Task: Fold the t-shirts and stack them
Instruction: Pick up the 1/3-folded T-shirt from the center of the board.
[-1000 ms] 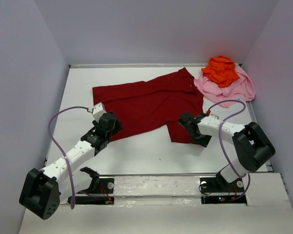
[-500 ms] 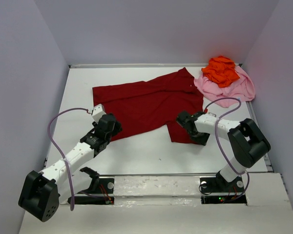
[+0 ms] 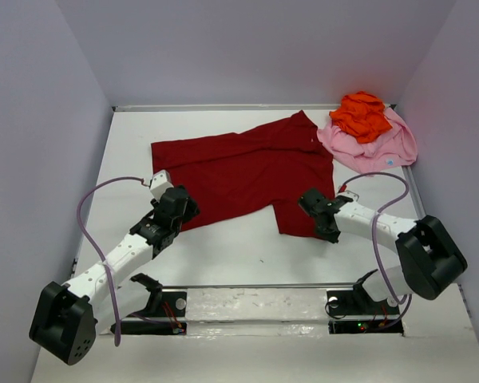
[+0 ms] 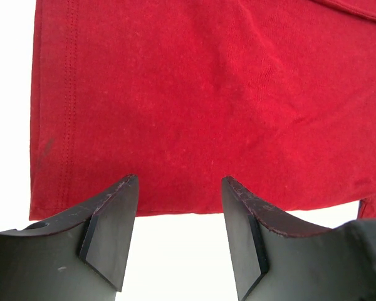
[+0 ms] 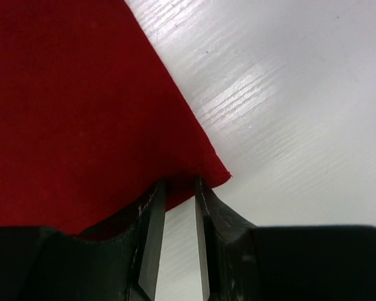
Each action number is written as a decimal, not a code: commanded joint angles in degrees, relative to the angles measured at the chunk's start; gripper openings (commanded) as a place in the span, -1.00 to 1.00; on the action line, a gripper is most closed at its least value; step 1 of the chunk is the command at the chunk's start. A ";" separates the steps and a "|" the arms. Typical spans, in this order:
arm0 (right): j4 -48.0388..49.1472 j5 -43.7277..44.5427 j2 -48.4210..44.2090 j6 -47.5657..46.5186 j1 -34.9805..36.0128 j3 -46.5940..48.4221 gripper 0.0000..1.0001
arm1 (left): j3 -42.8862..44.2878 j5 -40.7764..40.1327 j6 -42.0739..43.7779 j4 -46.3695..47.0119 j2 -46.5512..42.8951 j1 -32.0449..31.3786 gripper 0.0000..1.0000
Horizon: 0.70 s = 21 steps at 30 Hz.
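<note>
The dark red t-shirt point(image 3: 247, 171) lies spread flat across the middle of the table. My left gripper point(image 3: 174, 209) hovers open at its near left hem, and in the left wrist view the hem point(image 4: 194, 94) runs between the fingers of that gripper point(image 4: 178, 182), just behind their tips. My right gripper point(image 3: 313, 206) is at the shirt's near right corner. Its jaws point(image 5: 178, 183) are narrowed to a slim slit, with the corner's edge point(image 5: 69, 106) lying over the tips. The orange t-shirt point(image 3: 361, 114) sits crumpled on the pink t-shirt point(image 3: 375, 145) at the far right.
White walls enclose the table on the left, back and right. The table's near edge point(image 3: 303, 287) runs in front of both arm bases. A purple cable point(image 3: 92, 199) loops off the left arm, another off the right arm point(image 3: 375, 179).
The right gripper's jaws have narrowed at the red shirt's corner and its arm has swung outward to the right. The left arm has stayed put.
</note>
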 commanded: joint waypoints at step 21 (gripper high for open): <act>-0.16 -3.22 -8.23 -1.68 0.15 -1.39 -0.09 | -0.10 -0.52 0.86 1.57 -0.93 -0.34 0.29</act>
